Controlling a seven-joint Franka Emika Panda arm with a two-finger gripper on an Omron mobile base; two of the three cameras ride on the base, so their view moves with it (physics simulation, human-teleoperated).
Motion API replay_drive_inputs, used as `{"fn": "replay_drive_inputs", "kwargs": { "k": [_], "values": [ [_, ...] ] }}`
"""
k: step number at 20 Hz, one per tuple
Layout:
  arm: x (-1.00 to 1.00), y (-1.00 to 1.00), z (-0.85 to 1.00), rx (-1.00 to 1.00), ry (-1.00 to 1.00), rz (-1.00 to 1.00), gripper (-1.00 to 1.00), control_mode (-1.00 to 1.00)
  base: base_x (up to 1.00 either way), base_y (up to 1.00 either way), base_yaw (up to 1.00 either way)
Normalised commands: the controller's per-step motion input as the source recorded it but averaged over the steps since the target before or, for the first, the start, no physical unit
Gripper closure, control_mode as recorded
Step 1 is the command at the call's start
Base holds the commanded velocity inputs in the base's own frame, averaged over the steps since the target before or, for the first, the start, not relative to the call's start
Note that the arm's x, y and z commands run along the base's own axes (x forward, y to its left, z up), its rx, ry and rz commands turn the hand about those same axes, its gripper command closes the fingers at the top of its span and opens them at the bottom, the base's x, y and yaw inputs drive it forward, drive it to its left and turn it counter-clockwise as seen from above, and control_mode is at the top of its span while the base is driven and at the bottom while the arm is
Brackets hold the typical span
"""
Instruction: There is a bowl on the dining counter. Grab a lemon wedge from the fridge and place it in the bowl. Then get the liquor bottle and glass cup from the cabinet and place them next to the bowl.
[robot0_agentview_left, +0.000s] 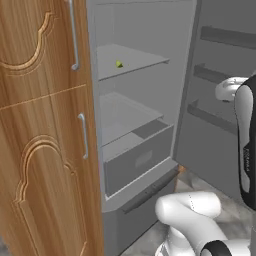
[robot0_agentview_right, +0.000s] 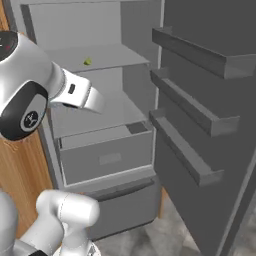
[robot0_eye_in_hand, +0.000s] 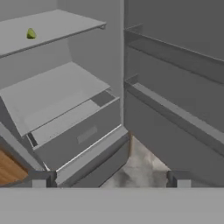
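- Left base view: faces the open fridge (robot0_agentview_left: 135, 115) from its left.
- Right base view: same fridge, from its right.
- Hand view: near, facing the fridge shelves (robot0_eye_in_hand: 52, 94).

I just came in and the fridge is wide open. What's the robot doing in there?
The robot is going after a lemon wedge that sits alone on an upper shelf of the open fridge. The fridge door is swung wide to the right. The gripper faces into the fridge with its jaws open and nothing held. It is aimed lower than the wedge, toward the drawer, so the wedge is not yet picked up.
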Motion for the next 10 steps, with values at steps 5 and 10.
{"fn": "replay_drive_inputs", "kwargs": {
  "k": [5,10],
  "values": [
    [0.0,0.0,0.0,0.0,0.0,0.0,-1.0,1.0,0.88,-0.27,0.41],
    [0.0,0.0,0.0,0.0,0.0,0.0,-1.0,1.0,0.92,0.0,0.49]
  ]
}}
